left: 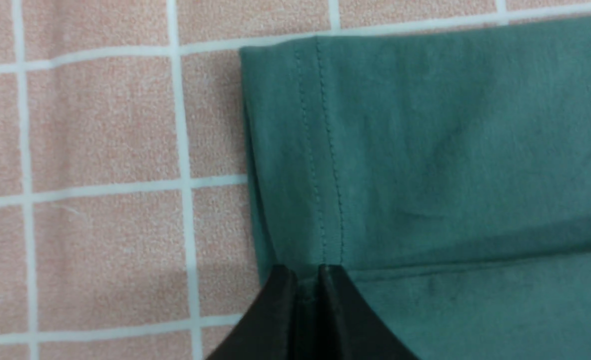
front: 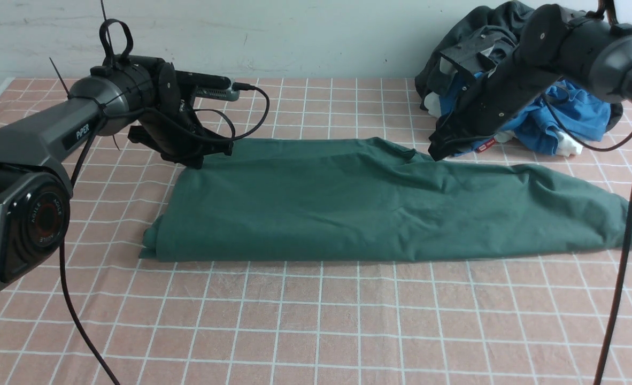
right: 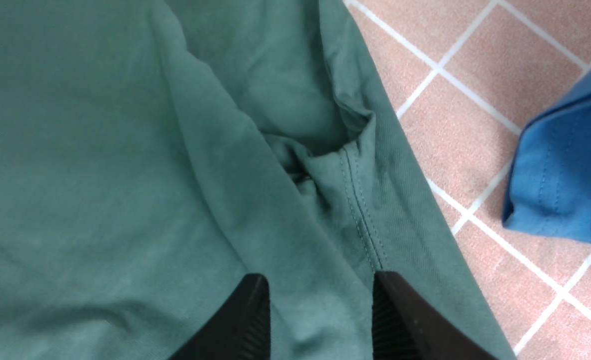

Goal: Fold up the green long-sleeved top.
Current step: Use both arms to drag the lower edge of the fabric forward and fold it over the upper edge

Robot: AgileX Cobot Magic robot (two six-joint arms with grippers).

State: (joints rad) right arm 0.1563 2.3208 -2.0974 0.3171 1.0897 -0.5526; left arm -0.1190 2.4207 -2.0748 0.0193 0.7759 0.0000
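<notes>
Green long-sleeved top [front: 348, 203] lies across middle of checked table [front: 316, 321], doubled into long band; left gripper [left: 308, 274] at far left corner, jaws narrow, stitched hem pinched between them; right gripper [right: 320, 305] at far edge over bunched seam, jaws apart, straddling cloth, nothing clamped; likely two far-edge holds for carrying next fold; blue garment [front: 572, 115] heaped just behind, snag risk.

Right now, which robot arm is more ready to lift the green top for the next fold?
Probably the left. The left fingers are shut on the green top at its hem corner, so they could lift it. The right fingers stand open over the fabric near a seam, gripping nothing yet.
</notes>
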